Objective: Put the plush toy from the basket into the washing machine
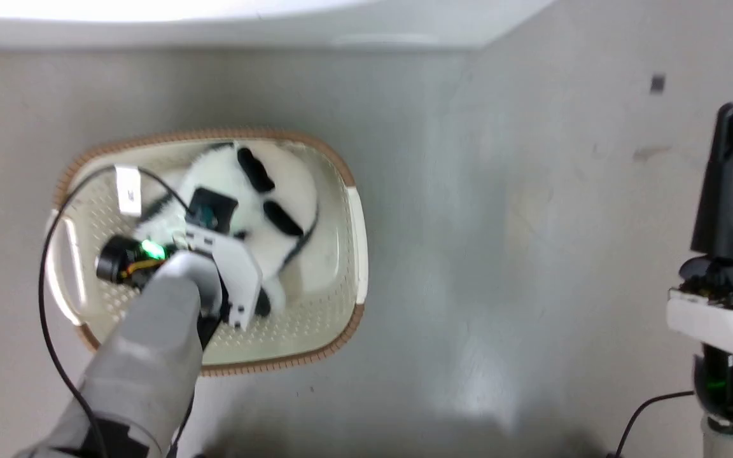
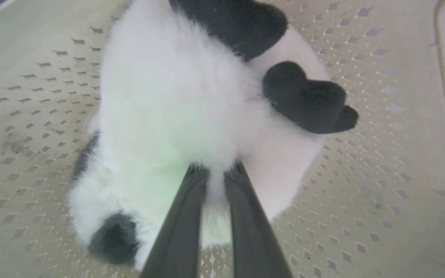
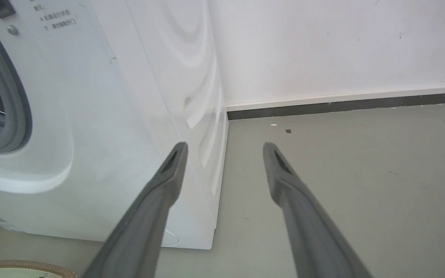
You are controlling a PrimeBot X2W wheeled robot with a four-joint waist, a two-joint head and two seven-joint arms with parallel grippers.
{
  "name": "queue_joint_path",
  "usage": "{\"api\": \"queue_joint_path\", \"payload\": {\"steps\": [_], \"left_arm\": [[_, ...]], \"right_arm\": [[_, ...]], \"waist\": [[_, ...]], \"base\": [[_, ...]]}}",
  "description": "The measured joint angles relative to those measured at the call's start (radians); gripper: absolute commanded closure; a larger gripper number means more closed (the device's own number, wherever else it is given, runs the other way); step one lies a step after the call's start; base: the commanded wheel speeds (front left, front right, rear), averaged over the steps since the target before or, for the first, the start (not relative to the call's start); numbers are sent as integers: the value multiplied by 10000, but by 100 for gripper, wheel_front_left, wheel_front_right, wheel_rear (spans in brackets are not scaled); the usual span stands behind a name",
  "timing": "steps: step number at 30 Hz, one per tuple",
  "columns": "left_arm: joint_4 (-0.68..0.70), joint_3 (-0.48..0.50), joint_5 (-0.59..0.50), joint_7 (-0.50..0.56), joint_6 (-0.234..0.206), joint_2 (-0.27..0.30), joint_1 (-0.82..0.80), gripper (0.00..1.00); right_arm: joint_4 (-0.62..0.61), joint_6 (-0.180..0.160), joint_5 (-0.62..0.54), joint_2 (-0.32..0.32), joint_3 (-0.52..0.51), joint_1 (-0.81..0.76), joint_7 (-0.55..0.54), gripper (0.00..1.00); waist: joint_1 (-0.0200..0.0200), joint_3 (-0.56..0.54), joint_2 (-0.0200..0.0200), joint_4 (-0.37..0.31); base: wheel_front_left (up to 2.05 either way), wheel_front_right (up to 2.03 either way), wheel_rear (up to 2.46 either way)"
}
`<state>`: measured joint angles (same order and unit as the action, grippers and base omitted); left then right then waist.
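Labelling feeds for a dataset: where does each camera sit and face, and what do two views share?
Head view: on the head, facing down at a cream perforated plastic basket; left forearm, right gripper.
Left wrist view: inside the basket, facing the fluffy white-and-black plush toy; left gripper pinches it.
Right wrist view: low, facing the white washing machine; right gripper open.
All three share the basket.

The left arm reaches forward and down, pale forearm foreshortened, and its white wrist bracket is bent over with a green light glowing beside it. The left gripper has its two dark fingers drawn almost together, tips sunk in the fur of the plush toy, seemingly pinching a tuft. The right gripper is held out at the side, pointing forward, fingers spread well apart.
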<state>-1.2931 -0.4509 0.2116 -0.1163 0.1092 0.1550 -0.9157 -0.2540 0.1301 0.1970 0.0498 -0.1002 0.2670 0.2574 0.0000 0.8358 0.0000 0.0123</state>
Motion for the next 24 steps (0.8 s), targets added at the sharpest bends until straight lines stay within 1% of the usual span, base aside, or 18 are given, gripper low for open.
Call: {"api": "queue_joint_path", "payload": {"steps": [7,15,19,21,24], "left_arm": [[-8,-261,46,-727,161,-58,691,100],[245,-420,295,-1308,173,-23,1539,100],[920,-228,546,-1333,169,84,2060,100],[1593,-38,675,-1360,115,161,2378,100],[2740,230,761,-1388,-94,234,2895,100]], "right_arm": [[391,0,84,2,107,-516,0,0],[784,0,253,2,123,-1267,0,0],[909,0,362,0,138,-1611,0,0],[949,0,451,0,148,-1771,0,0],[1032,0,525,0,148,-2004,0,0]], "waist": [[0,-1479,0,109],[0,-3217,0,287],[0,-4019,0,374],[-1,-4379,0,419],[-1,-4870,1,495]], "base": [[0,0,0],[0,0,0],[0,0,0],[0,0,0],[0,0,0]]}}
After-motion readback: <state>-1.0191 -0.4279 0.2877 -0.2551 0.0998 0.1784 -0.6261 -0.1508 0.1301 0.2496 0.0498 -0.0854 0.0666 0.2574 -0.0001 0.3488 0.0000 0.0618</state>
